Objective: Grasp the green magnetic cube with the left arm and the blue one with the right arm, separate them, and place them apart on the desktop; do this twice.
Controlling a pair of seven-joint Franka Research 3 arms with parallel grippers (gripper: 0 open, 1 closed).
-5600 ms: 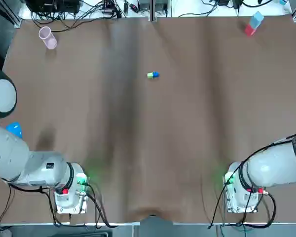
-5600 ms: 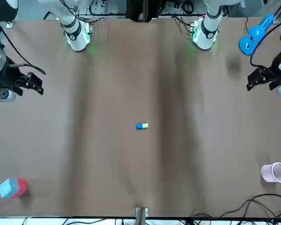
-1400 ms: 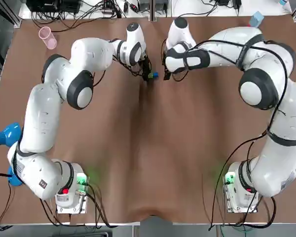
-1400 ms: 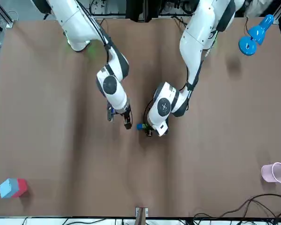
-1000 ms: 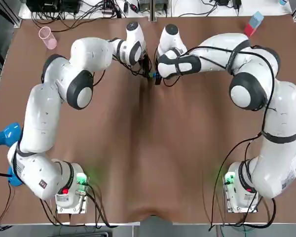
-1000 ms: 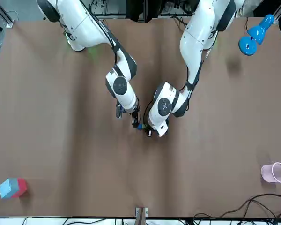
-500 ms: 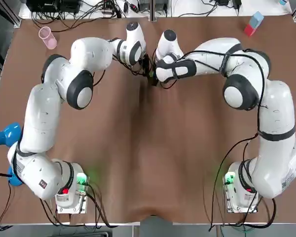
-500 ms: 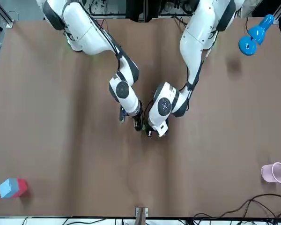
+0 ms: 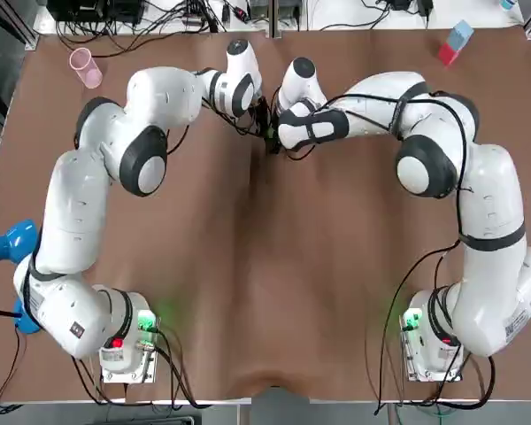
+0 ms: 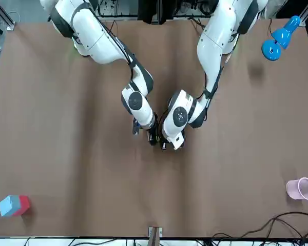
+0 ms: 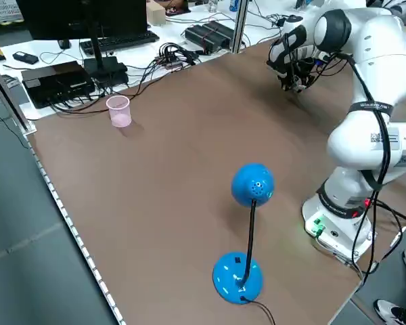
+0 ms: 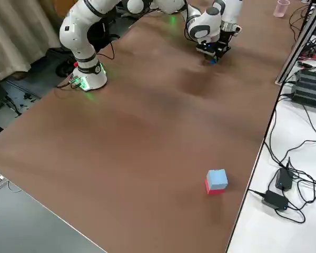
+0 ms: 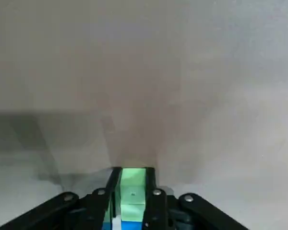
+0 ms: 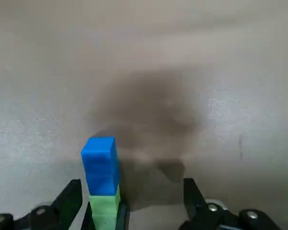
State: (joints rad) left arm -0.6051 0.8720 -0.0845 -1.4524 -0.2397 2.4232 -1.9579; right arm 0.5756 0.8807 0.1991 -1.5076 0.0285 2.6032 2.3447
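The green cube (image 13: 133,190) and the blue cube (image 14: 100,159) are stuck together on the brown table, far centre. My left gripper (image 13: 133,178) is shut on the green cube, its black fingers (image 13: 152,194) pressing both sides. My right gripper (image 14: 132,187) stands open around the pair, the blue cube close to one finger (image 14: 71,199) and a wide gap to the other. In the top view the left gripper (image 9: 264,124) and right gripper (image 9: 278,142) meet tip to tip and hide the cubes. A bit of blue cube (image 12: 211,60) shows in the right side view.
A pink cup (image 9: 85,67) stands at the far left corner. A light-blue and red block (image 9: 454,42) lies at the far right corner. A blue lamp-like stand (image 11: 247,223) sits at the table's left edge near the left arm's base.
Both arms came from parked poses to the cubes. Over the last second the right gripper slid in against the left gripper and around the blue cube; the left gripper stayed put.
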